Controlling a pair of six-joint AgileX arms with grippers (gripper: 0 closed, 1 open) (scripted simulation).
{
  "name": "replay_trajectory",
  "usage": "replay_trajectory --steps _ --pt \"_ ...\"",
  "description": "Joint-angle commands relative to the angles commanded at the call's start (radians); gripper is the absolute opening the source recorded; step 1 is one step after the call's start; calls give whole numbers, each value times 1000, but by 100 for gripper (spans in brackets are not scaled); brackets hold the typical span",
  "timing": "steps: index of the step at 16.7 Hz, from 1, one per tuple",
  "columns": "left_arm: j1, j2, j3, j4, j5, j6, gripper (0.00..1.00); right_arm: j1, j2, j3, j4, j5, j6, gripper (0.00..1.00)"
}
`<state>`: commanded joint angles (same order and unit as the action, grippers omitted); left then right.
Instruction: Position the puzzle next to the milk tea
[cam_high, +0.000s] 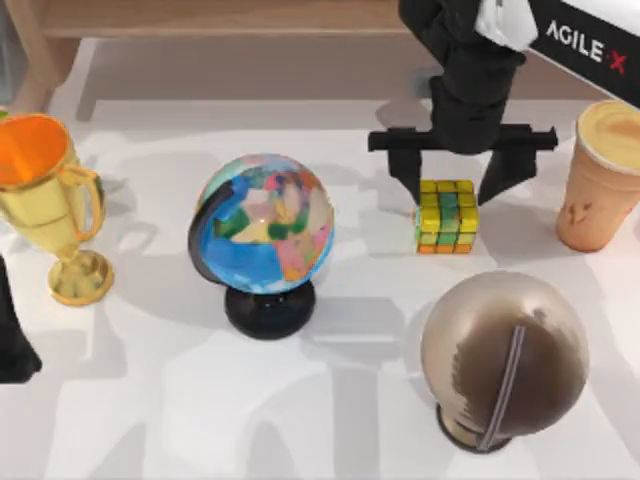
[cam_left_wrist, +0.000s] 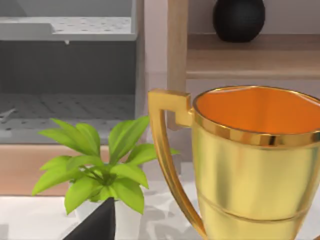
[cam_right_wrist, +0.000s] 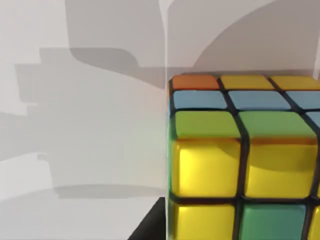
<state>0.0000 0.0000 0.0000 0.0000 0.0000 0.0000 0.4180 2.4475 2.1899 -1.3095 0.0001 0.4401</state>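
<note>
Top view: right pincer (cam_high: 462, 190) stood wide, fingers straddling the puzzle (cam_high: 447, 216) on the tabletop (cam_high: 360, 400), milk tea (cam_high: 602, 175) near but apart at right. This fit either grasping or a release; which, unclear. Left arm parked by trophy (cam_high: 45, 200).

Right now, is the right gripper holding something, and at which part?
Nothing held yet: the right gripper straddles the puzzle cube, fingers open beside its two sides.

The puzzle (cam_high: 447, 216) is a small cube of coloured tiles (yellow, green, blue, orange) with black seams, sitting flat and square on the white table. The milk tea (cam_high: 602, 175), a tall tan cup with a creamy beige top, stands upright to the puzzle's right, clearly apart from it.
</note>
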Motion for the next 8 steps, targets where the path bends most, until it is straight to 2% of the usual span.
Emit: replay_trajectory --steps 2,8 --pt "0 0 0 0 0 0 100 0 0 0 0 0 0 98" --pt "0 0 0 0 0 0 100 0 0 0 0 0 0 100"
